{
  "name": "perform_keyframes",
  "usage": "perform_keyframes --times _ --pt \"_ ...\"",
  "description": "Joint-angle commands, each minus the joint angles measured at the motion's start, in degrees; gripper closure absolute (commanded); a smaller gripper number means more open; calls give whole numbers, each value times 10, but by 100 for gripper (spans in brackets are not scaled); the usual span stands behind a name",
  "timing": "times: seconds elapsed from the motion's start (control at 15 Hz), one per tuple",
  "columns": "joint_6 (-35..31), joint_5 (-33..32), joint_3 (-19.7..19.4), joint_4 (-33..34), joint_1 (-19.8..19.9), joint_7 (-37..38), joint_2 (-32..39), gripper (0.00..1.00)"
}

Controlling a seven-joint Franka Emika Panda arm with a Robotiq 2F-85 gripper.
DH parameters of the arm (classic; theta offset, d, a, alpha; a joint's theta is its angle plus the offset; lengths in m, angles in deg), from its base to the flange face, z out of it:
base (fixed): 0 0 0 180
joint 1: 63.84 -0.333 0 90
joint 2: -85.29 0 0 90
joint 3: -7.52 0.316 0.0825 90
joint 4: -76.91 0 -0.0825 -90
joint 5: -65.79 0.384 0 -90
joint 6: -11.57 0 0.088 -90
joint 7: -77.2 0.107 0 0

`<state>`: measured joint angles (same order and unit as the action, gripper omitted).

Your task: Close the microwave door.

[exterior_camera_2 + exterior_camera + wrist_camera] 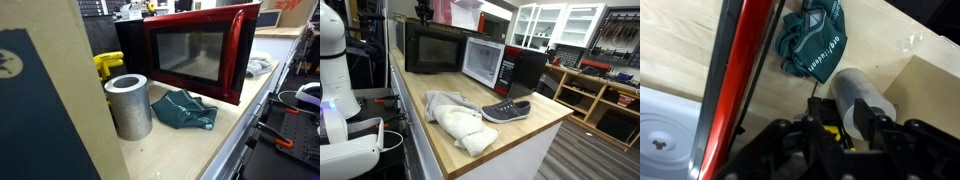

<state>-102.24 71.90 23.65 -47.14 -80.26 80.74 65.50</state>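
Note:
The microwave (508, 72) stands on the wooden counter, its pale interior showing. The microwave door (430, 48) is swung wide open with its black inner face in view. In an exterior view its red-framed outer face with the dark window (195, 50) shows. In the wrist view the door's red edge (735, 70) runs diagonally, with the pale interior and turntable (665, 135) to its left. My gripper (848, 128) hangs above, on the outer side of the door, over a grey cylinder (862, 100). Its fingers are apart and hold nothing.
A grey cylinder (128, 105), a green cloth (185, 110) and a yellow object (108, 65) lie on the outer side of the door. A dark shoe (507, 110) and a pale cloth (455, 120) lie in front of the microwave. A white robot (335, 60) stands beside the counter.

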Motion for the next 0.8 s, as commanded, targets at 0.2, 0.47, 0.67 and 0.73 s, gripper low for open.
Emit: perform_keyframes --times 0.2,0.47,0.67,0.73 --pt "52 -82 20 -61 4 5 -20 100" --pt "38 -197 38 -112 6 12 -35 100" --pt "42 -286 47 -138 9 21 -52 100" --pt "36 -312 48 -148 11 26 -56 100"
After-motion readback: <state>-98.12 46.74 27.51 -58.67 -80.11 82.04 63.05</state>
